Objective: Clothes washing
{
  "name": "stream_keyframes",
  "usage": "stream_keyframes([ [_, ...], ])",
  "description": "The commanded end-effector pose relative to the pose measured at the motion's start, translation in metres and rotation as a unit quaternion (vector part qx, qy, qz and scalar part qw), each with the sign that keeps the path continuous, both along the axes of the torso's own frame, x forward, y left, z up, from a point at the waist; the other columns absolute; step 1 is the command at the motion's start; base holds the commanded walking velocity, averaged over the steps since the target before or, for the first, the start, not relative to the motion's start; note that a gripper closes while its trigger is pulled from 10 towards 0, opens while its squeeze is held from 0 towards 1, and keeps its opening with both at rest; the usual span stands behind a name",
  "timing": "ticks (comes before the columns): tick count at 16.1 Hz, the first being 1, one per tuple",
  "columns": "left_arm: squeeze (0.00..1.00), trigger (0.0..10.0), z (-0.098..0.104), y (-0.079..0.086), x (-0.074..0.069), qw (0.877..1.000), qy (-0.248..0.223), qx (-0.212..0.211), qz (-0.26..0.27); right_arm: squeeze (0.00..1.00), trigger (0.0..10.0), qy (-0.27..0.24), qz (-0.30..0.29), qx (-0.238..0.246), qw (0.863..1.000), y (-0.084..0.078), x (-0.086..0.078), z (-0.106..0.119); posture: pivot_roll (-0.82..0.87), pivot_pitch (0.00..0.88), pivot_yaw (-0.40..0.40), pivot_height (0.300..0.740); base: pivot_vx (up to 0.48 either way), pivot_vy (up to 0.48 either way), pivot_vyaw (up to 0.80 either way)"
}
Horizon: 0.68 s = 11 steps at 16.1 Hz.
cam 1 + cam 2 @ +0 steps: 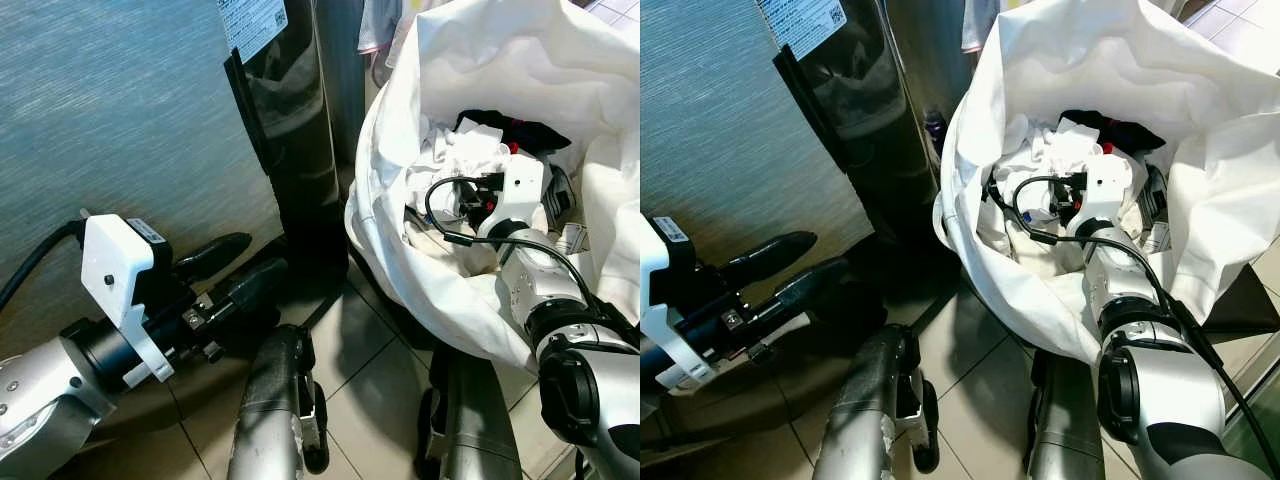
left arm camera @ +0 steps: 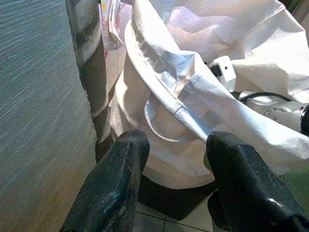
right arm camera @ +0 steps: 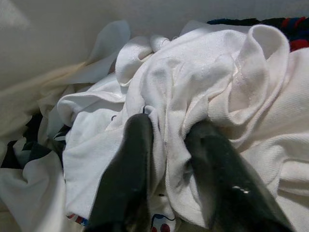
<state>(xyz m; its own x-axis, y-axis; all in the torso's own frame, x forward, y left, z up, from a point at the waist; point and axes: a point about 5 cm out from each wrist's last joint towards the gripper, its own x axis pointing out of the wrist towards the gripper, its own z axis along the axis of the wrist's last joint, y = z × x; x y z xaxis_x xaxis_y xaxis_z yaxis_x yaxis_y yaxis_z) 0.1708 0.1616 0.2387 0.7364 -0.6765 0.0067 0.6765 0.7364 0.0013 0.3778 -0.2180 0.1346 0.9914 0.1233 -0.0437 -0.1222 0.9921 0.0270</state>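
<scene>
A big white laundry bag (image 1: 420,290) stands open on a black stand, full of clothes. A crumpled white garment (image 3: 207,82) lies on top, with a dark red-and-black piece (image 1: 520,128) behind it. My right arm reaches down into the bag, and its gripper (image 3: 171,125) is shut on a fold of the white garment, one black finger on either side of the cloth. My left gripper (image 1: 245,265) hangs low outside the bag, open and holding nothing. It points at the bag's rim (image 2: 164,92) and a white strap loop (image 2: 157,128).
A black glossy column (image 1: 295,130) stands between the grey textured wall (image 1: 120,110) and the bag. Pale cloth (image 1: 378,25) hangs behind it. Tiled floor (image 1: 370,370) lies below, with my two legs (image 1: 275,410) at the bottom edge.
</scene>
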Motion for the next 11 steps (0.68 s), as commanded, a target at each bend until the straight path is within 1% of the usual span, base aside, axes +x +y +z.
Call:
stream_keyframes([
  [1,0.00,10.0,0.003,-0.002,-0.005,1.000,-0.001,0.007,-0.008,0.00,0.0,0.020,-0.006,0.006,1.000,-0.003,-0.005,-0.012,0.30,0.320,0.168,0.595,0.000,0.000,0.00],
  [6,0.00,10.0,0.002,-0.003,-0.004,1.000,0.004,0.005,-0.005,0.00,0.0,0.016,-0.014,0.010,1.000,-0.008,-0.006,-0.010,0.29,0.320,0.166,0.595,0.000,0.000,0.00],
  [11,0.00,10.0,0.000,-0.005,0.000,1.000,0.008,0.001,-0.003,0.00,0.0,0.009,-0.023,0.017,1.000,-0.014,-0.006,-0.007,0.28,0.304,0.160,0.595,0.000,0.000,0.00],
])
